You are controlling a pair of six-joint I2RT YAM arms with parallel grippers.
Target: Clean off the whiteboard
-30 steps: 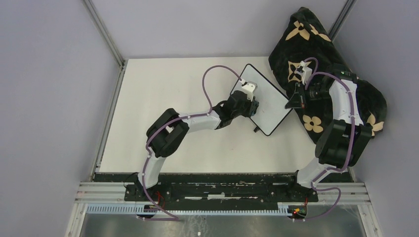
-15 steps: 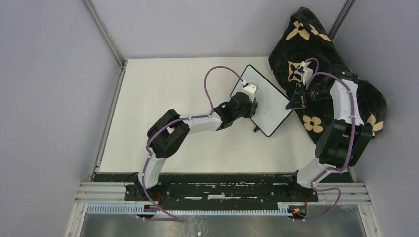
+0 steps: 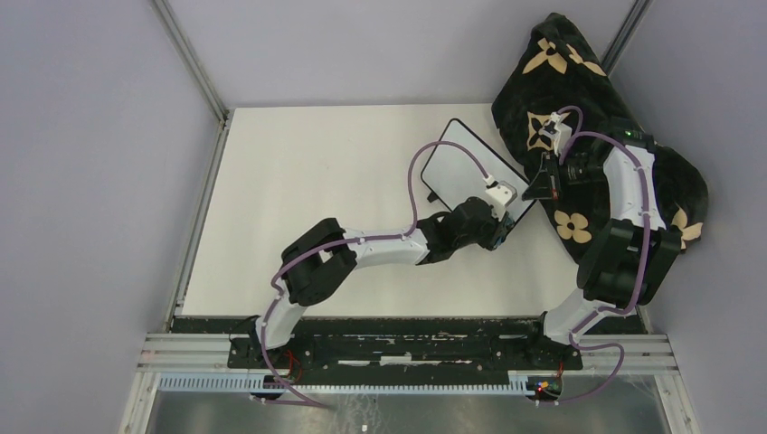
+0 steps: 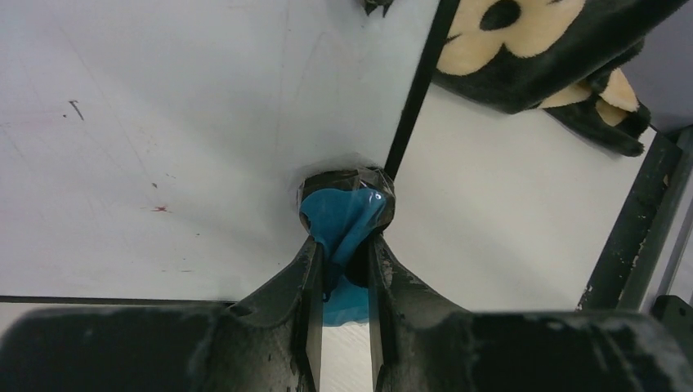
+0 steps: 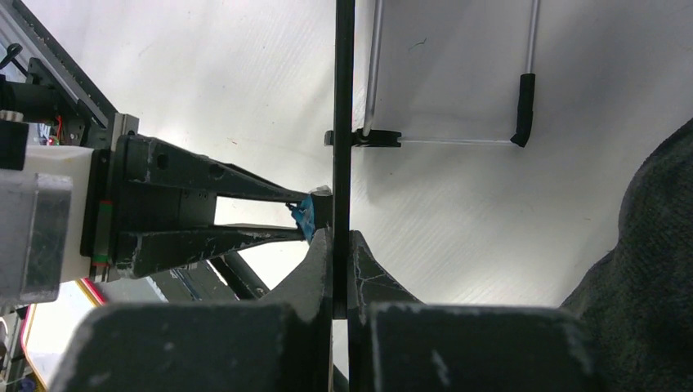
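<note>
- Since a second ago, the left arm has swept from the middle of the left side of the whiteboard [image 3: 457,167] to its near-right corner; the right arm has not moved.
- Nearest the arm bases, the left pincer [image 4: 343,245] is clenched on a small blue pad [image 4: 339,214], which sticks out past the fingertips and presses on the white face.
- Just to the right of that pad runs the board's black frame [image 4: 413,90], with bare table [image 4: 507,204] beyond it.
- Left of the pad and slightly ahead, a tiny red fleck [image 4: 159,209] and a few faint dark marks remain. The rest of the visible face looks clean.
- A little beyond the left pincer, the right pincer [image 5: 341,241] is clamped on the board's right edge, apparently steadying it.
- Behind and to the right of the right pincer lies a black blanket [image 3: 579,90] with tan flowers, partly under the right arm.
- Judged step: wiping is under way and seems nearly done, with only stray specks left.
- The next move likely calls for drawing the pad leftwards across the red fleck with steady pressure, keeping off the frame, while the right pincer grips firmly so the board does not slide.
</note>
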